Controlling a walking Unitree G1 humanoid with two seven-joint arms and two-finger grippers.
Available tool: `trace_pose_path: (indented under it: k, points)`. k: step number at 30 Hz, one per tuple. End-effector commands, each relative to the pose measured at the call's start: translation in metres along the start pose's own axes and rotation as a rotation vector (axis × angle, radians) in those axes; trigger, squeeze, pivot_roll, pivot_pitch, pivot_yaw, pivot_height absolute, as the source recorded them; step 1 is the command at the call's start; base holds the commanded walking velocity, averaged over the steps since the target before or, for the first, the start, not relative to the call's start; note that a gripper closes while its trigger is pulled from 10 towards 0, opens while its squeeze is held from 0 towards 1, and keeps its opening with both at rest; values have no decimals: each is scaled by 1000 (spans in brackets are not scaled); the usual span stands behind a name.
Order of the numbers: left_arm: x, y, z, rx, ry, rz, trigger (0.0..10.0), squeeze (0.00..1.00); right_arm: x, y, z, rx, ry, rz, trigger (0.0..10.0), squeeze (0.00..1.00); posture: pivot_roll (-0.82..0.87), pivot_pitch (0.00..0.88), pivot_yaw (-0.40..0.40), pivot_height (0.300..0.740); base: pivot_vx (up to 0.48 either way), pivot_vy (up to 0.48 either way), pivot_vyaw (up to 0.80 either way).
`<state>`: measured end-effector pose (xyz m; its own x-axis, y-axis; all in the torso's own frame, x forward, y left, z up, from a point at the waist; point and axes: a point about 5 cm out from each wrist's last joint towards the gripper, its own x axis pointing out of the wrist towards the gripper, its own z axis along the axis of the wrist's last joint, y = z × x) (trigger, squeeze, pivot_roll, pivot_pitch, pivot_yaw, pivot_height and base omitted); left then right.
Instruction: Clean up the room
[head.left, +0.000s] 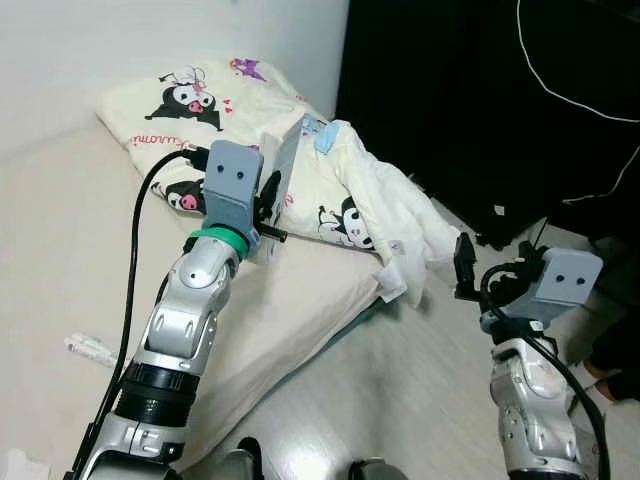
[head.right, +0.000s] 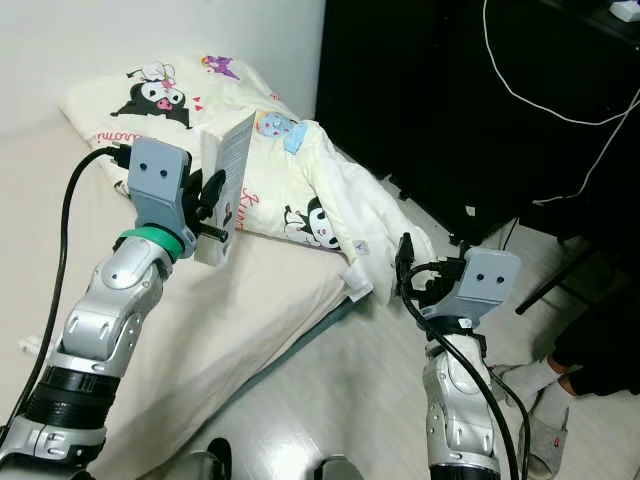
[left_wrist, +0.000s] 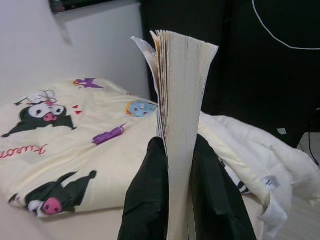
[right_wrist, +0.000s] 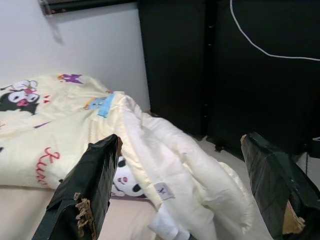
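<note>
Left pincer (left_wrist: 180, 200) clamps a book (head.right: 228, 185) upright above the bed (head.left: 60, 220), comforter (head.left: 330, 190) at its 2 o'clock | right pincer (right_wrist: 185, 190) gapes wide, empty, over the floor (head.left: 400, 390) | step: carrying the book off; next calls for a proper spot.

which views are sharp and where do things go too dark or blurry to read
Left and right eye views: evenly lit and sharp, but the black cabinet swallows all detail. Left wrist view: the book held by the left gripper is crisp, the blanket behind slightly soft. Right wrist view: the open right gripper has blurred near fingers; the comforter stays clear.
</note>
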<state>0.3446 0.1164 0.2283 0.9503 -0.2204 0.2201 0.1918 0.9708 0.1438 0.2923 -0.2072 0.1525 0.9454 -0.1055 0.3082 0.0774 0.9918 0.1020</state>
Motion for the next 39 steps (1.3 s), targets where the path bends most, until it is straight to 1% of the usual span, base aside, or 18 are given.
trace_pose_path:
  k: [1, 18, 27, 30, 34, 37, 39]
  points:
    - [-1, -1, 3, 11, -32, -3, 10000, 0, -3, 1, -7, 1, 26, -5, 10000, 0, -52, 102, 43, 706, -322, 0, 0]
    - [0, 0, 2, 19, -32, 0, 10000, 0, -1, 3, -9, 12, 32, -1, 10000, 0, -52, 100, 40, 706, -338, 0, 0]
    - [-1, 1, 1, 22, -32, 5, 10000, 0, 2, 7, -9, 44, 35, 13, 10000, 0, -50, 99, 41, 706, -345, 0, 0]
    - [-1, 1, 1, 23, -33, 7, 10000, 0, 2, 9, -9, 45, 35, 20, 10000, 0, -46, 100, 37, 706, -346, 0, 0]
    - [-2, 1, 0, 25, -31, 8, 10000, 0, 2, 13, -9, 17, 32, 60, 10000, 0, -46, 100, 37, 706, -340, 0, 0]
    - [-2, 1, 0, 25, -30, 8, 10000, 0, 2, 13, -10, 14, 33, 66, 10000, 0, -46, 100, 37, 706, -326, 0, 0]
    - [-2, 1, -1, 29, -25, 6, 10000, 0, 2, 14, -9, 21, 30, 71, 10000, 0, -42, 101, 39, 706, 0, 0, 750]
